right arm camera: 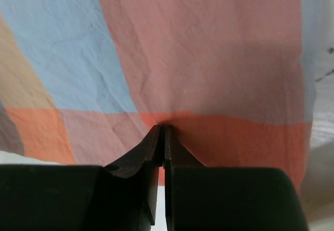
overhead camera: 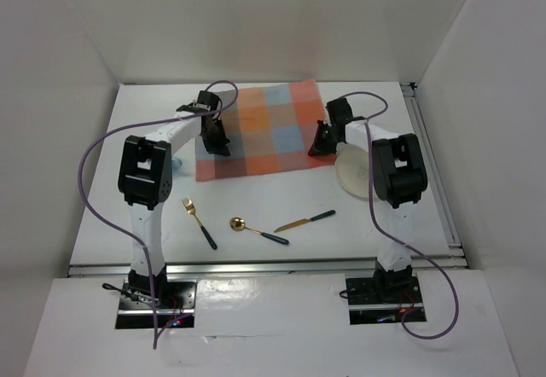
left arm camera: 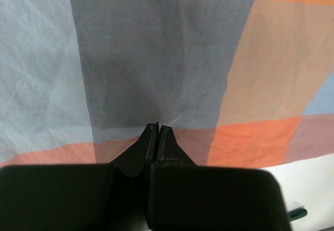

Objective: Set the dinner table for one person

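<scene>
The white surface (overhead camera: 358,234), the dinner table itself, filled most of the top view, with aluminium rails along its 6 o'clock and 3 o'clock edges. The checked cloth mat (overhead camera: 264,128) lay flat on its 12 o'clock half, slightly skewed. A white plate (overhead camera: 350,174) sat toward 3 o'clock, just off the mat's corner and partly hidden behind the right arm. Toward 6 o'clock, well apart from the mat, three gold pieces with dark handles lay in a loose row: the knife (overhead camera: 304,220), the spoon (overhead camera: 258,230) at its 9 o'clock side, and the fork (overhead camera: 199,222) farther toward 9 o'clock.

The left pincer (overhead camera: 217,147) stood at the mat's 7 o'clock corner, its fingers together and nipping the cloth, which creased toward the tips. The right pincer (overhead camera: 321,148) stood at the 5 o'clock corner, likewise closed on the fabric.
</scene>
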`<act>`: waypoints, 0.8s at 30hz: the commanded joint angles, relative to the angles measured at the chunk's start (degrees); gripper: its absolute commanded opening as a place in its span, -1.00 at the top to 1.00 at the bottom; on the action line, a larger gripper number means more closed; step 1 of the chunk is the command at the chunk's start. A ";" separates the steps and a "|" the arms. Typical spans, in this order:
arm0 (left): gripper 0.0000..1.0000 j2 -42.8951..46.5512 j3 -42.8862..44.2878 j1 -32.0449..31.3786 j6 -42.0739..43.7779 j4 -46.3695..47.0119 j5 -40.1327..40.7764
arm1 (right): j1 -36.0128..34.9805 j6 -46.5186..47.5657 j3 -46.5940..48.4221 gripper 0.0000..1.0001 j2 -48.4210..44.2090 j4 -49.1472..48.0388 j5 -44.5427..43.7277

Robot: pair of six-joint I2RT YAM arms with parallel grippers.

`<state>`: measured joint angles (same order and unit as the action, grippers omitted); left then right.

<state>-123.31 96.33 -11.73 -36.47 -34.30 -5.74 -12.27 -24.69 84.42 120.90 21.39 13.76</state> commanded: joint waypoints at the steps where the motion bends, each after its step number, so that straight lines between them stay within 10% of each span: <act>1: 1.00 -0.18 -0.79 -0.23 -0.97 -0.24 1.69 | -1.61 -1.32 -4.34 1.00 -2.33 -1.00 -1.19; 24: 1.00 18.10 -25.31 -2.78 2.81 0.47 5.03 | -6.54 -5.90 -31.42 1.00 -24.22 1.29 -7.69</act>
<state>-108.14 72.23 -13.89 -34.63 -33.06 -1.56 -18.87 -30.35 54.74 98.78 18.39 10.04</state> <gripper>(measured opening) 0.043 0.102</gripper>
